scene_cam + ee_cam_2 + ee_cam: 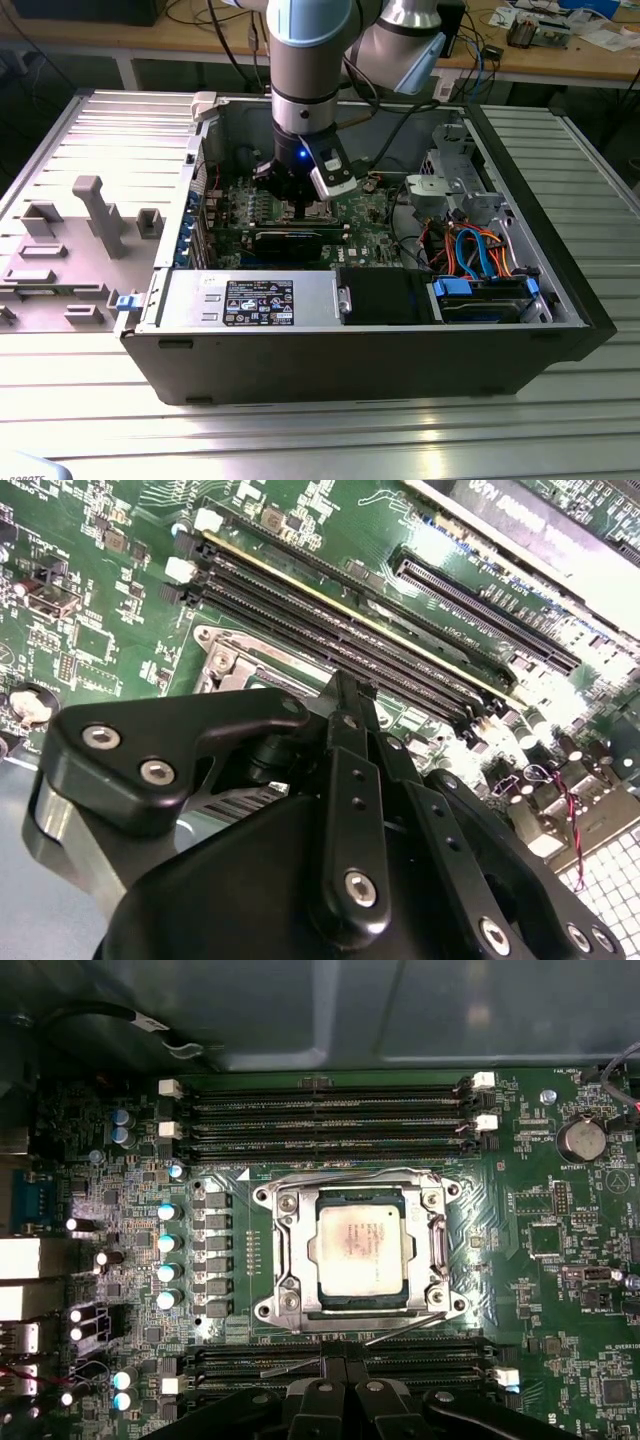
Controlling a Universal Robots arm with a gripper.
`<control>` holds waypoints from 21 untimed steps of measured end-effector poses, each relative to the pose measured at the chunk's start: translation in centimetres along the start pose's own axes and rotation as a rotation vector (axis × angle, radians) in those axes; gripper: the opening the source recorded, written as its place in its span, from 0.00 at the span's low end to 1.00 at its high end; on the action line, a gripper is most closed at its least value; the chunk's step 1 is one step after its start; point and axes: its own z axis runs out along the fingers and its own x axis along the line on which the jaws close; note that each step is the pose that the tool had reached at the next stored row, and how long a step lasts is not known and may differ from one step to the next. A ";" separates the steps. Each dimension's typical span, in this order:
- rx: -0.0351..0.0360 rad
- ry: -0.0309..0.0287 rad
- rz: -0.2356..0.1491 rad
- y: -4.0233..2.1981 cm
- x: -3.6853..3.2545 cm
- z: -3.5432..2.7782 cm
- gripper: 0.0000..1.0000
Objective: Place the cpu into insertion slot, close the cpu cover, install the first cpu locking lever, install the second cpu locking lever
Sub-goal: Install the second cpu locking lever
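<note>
The arm is reaching straight down into the open computer case (350, 340), which is lying on its side on the ribbed metal desk (300, 430). The jaws' assembly, the gripper (300, 205), is hanging just above the green motherboard (370, 235), over the socket area, in the exterior view.

In the first wrist view, the cpu (362, 1249) is sitting flat in its socket, silver-grey top facing up. The cpu cover (290, 1250) is lying down around it, its silvery frame ringing the chip on all four sides. One thin wire lever (385, 1174) is running along the cover's edge on the side toward the upper bank of memory slots (330, 1120). The other lever (340, 1350) is sticking out at a slant on the side next to the gripper (345, 1360), its free end lying over the nearer slots; I cannot tell whether either lever is hooked.

The jaws are looking pressed together, the two black fingers (355, 780) meeting in a narrow tip with nothing between them in the second wrist view. That tip is poised just beside the slanted lever's end; touching or not, I cannot tell.

Off to the exterior view's left, a grey fixture tray (70, 240) is resting on the desk beside the case.
</note>
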 end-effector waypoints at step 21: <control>-0.0320 0.0025 -0.011 -0.82 1.40 0.53 0.11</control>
